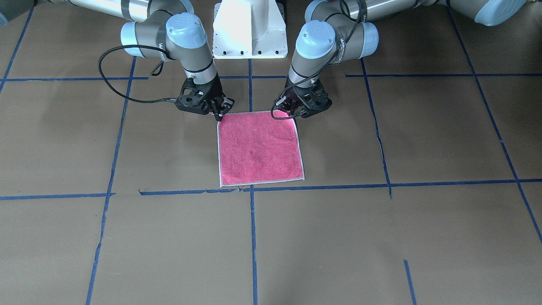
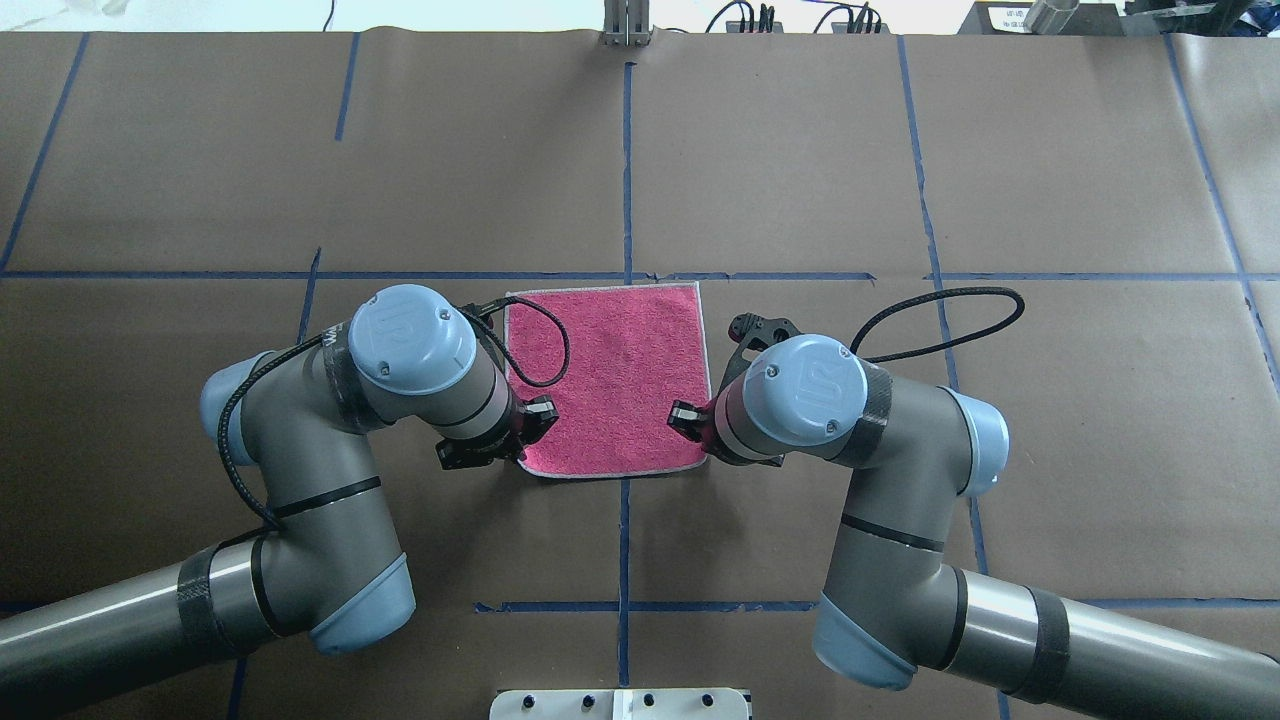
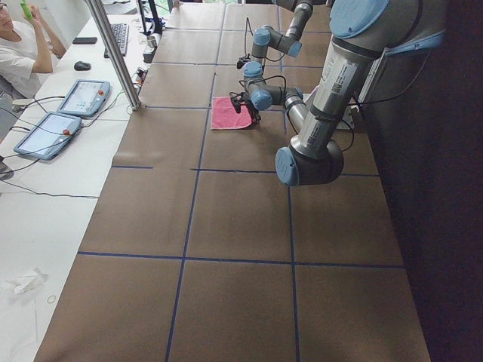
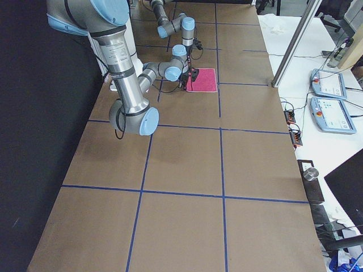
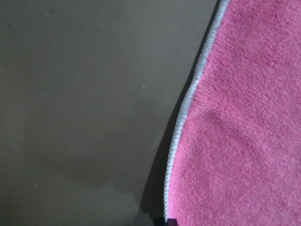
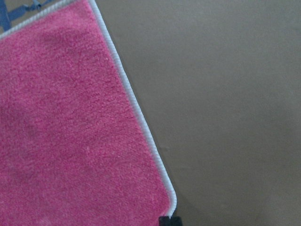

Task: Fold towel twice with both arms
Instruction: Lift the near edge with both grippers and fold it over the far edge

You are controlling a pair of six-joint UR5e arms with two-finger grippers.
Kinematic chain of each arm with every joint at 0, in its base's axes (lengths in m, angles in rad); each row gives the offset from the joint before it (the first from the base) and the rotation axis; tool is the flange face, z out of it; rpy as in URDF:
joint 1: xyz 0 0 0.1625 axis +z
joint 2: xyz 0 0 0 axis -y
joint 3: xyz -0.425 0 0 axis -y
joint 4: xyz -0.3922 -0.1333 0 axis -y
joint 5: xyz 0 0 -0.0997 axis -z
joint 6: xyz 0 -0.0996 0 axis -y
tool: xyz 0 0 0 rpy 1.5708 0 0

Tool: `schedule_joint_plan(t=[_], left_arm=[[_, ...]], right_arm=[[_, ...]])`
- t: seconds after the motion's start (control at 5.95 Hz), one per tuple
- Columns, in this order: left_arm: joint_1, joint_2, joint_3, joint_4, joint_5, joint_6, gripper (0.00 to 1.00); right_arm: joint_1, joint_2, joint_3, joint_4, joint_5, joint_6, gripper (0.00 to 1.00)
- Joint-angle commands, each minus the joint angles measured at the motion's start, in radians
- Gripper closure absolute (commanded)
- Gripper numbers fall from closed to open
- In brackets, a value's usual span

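Front-facing view. Nearest the lens is bare brown counter [image 1: 360, 250], gridded with blue tape [image 1: 253, 237]. Beyond it lies the towel [image 1: 259, 148], flat, pink face up, with a pale hem [image 1: 218, 152] all round. Its edge away from the robot runs just beside a cross line of tape. Right pincer [image 1: 221, 113] sits at the robot-side corner on view-left. Left pincer [image 1: 291, 111] sits at the other robot-side corner, overlapping the cloth. White pedestal [image 1: 250, 29] stands behind, between right arm [image 1: 186, 46] and left arm [image 1: 326, 42].

Overhead view. Towel straddles the centre tape line. Both arms bend inward over its near corners. One black finger [image 2: 541, 411] of the left pincer shows above the pink, and one finger [image 2: 684, 414] of the right. The arms hide where the fingers meet.

Left side view. Left arm near and large; towel small and far, mid-counter. Seated operator [image 3: 19, 45] at a white side table [image 3: 45, 226] with two tablets [image 3: 83, 96].

Right side view. Right arm near; towel far, both pincers at its robot-side edge.

Left wrist view. Dark fingertip [image 5: 165, 221] at frame bottom, touching the hem; the shadow under the hem widens toward it. The left pincer is shut, gripping the hem.

Right wrist view. Fingertip [image 6: 169, 220] right at the rounded corner. Right pincer's state: shut too, gripping the corner.
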Motion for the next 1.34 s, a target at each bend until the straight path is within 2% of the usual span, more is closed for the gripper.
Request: schedule_joint_plan(t=[0.0,0.67,0.84,1.01,1.18], left_arm=[[-0.044,-0.004,-0.002,-0.002,-0.003,0.01,0.96],[-0.084,-0.028,0.026,-0.002,-0.003,0.01,0.96],[-0.101,-0.028,0.036,-0.002,-0.001,0.01,0.96],[-0.104,-0.042,0.076,-0.059,0.0,0.007,0.96],[-0.116,-0.076,0.161,-0.125,0.002,0.005,0.95]], right_arm=[[0.046,0.009,-0.002,0.004,0.002,-0.008,0.99],[0.114,0.07,-0.062,0.005,0.002,-0.014,0.99],[0.129,0.096,-0.103,0.021,0.002,-0.013,0.99],[0.139,0.131,-0.166,0.054,0.002,-0.013,0.99],[0.148,0.154,-0.209,0.077,0.002,-0.014,0.99]])
